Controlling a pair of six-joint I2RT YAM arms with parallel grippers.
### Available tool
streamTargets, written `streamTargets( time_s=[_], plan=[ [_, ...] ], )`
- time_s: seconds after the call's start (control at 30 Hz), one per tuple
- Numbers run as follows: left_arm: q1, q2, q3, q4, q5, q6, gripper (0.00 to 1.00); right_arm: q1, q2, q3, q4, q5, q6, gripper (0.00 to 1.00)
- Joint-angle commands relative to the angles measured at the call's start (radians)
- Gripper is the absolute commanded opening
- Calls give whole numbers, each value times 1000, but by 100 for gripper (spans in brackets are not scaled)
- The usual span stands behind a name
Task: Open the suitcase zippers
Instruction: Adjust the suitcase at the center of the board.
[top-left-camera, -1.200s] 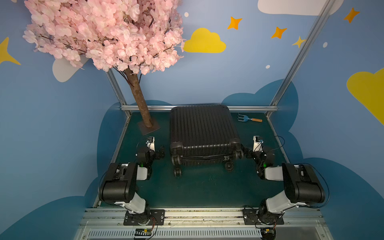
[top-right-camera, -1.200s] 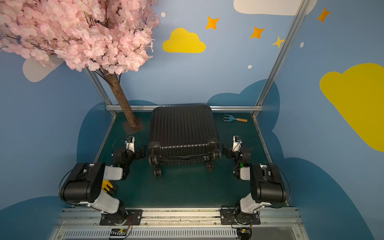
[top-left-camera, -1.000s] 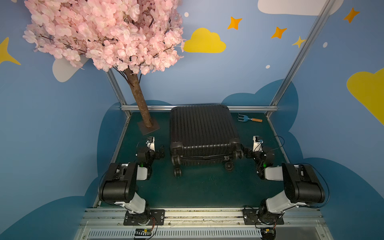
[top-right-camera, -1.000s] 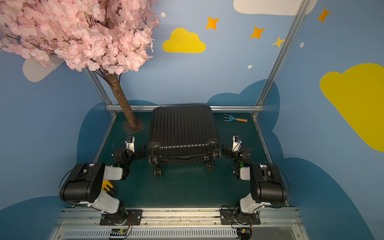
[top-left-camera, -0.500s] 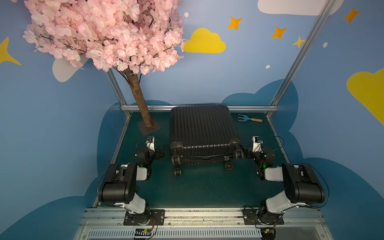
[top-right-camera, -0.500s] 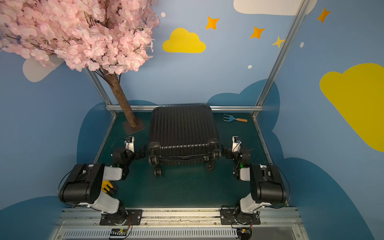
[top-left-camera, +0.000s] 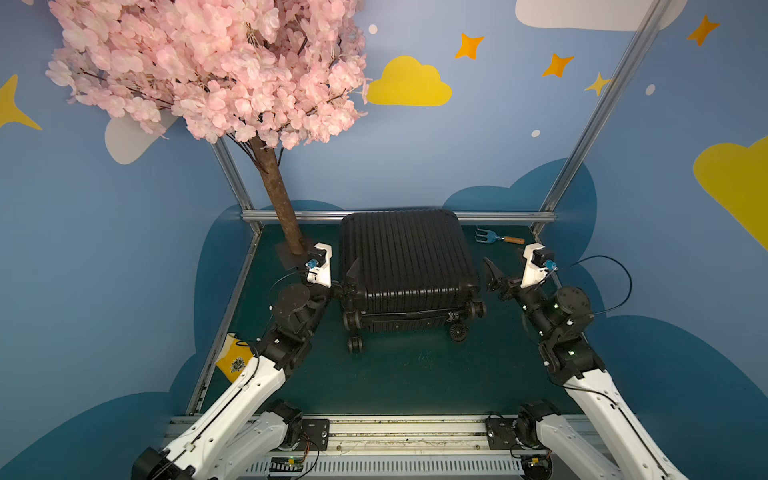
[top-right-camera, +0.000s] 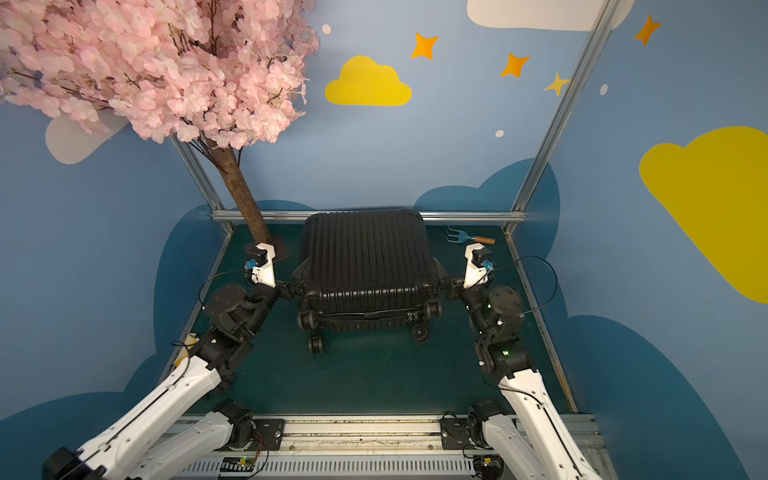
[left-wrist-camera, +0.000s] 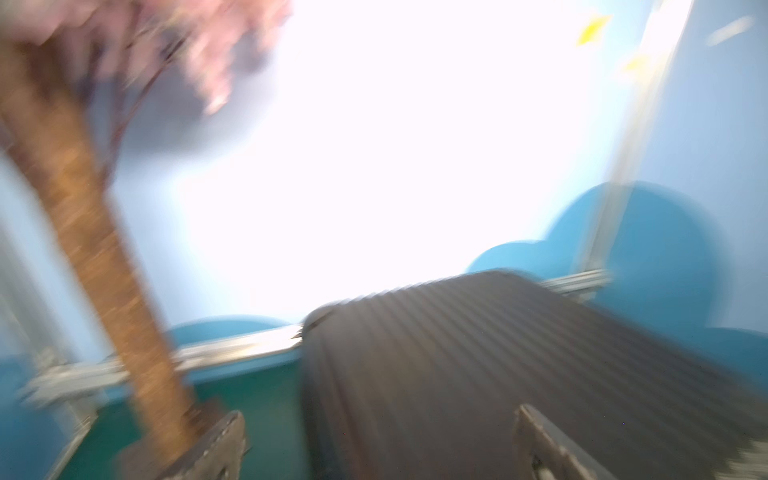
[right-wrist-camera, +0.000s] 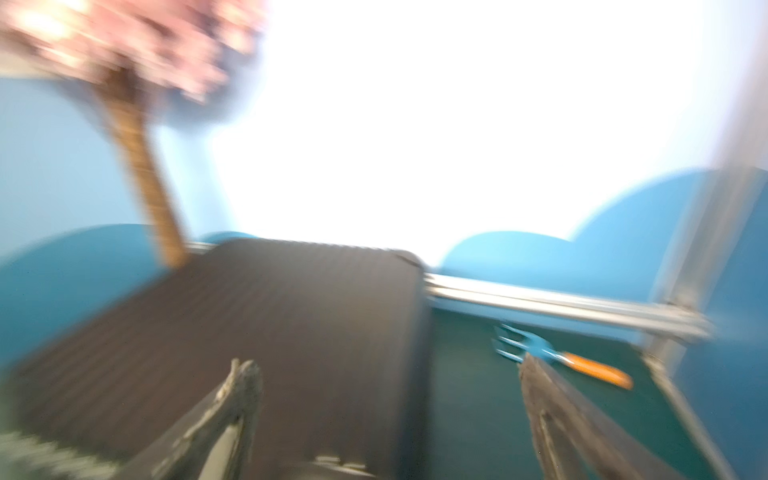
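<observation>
**One closed case, two wide-open grippers at its near corners**

One suitcase (top-left-camera: 405, 257), black and ribbed, lies flat on its broad side in the middle of the green floor (top-left-camera: 395, 374). Its far end is up by the back rail (top-left-camera: 503, 216) and its wheeled end faces the arms. Four caster wheels (top-left-camera: 458, 332) show along that near end. The zippers (top-right-camera: 365, 314) appear as one thin track along the seam of the near face, and the case is closed. Small pulls (top-right-camera: 412, 316) sit near the right-hand wheels, too small to count.

Two arms reach in, one on each side. The left gripper (left-wrist-camera: 380, 436) sits at the case's near left corner with its jaws spread wide. One of its fingers (left-wrist-camera: 224, 440) stands over the floor by the tree and its mate stands over the ribbed shell. The right gripper (right-wrist-camera: 388, 370) sits at the near right corner, jaws likewise spread wide, straddling the case's edge. Both wrist views are blurred, so I cannot tell whether either gripper touches the shell.

One blossom tree (top-left-camera: 278, 199) stands just beside the case's far left side. One small blue garden fork (top-left-camera: 496, 238) with an orange handle lies near the far right corner, apart from the case. Open green floor stretches between the wheels and the front rail (top-left-camera: 395, 432). Blue walls with yellow clouds and stars close in the back and both sides.
</observation>
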Motion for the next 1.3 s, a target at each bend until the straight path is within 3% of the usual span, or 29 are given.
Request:
streamTargets(
  time_s=[0.0,0.07,0.13,0.17,0.27,0.4,0.47,0.63,0.8,0.9,1.03,1.17,1.27],
  plan=[
    [-202,16,215,-604,-248,-120,100,125,10,191,-532,91,139,97],
    [-216,44,380,-932,-130,-247,100,121,37,301,-769,67,232,97],
    [-212,32,412,-1050,-154,-405,100,92,31,311,-818,153,355,97],
    [-201,7,393,-1065,-146,-474,100,55,34,309,-816,104,368,97],
    [-157,-16,379,-1053,37,-521,100,-70,158,374,-884,-123,420,97],
    [-155,16,416,-1146,54,-548,100,-83,287,397,-916,-223,403,97],
    [-155,12,423,-1185,70,-556,100,-67,296,374,-926,-242,359,97],
    [-155,-6,405,-1256,88,-583,100,-37,293,272,-899,-424,357,96],
    [-156,12,403,-1284,60,-562,100,117,295,232,-840,-485,368,94],
    [-155,50,417,-1281,53,-556,100,218,317,235,-778,-472,362,90],
    [-155,92,427,-1247,75,-555,100,318,277,224,-771,-279,345,85],
    [-158,85,385,-1179,103,-561,99,386,143,106,-727,-42,325,76],
    [-157,102,375,-1152,107,-561,99,439,24,-56,-609,57,284,64]
  ],
)
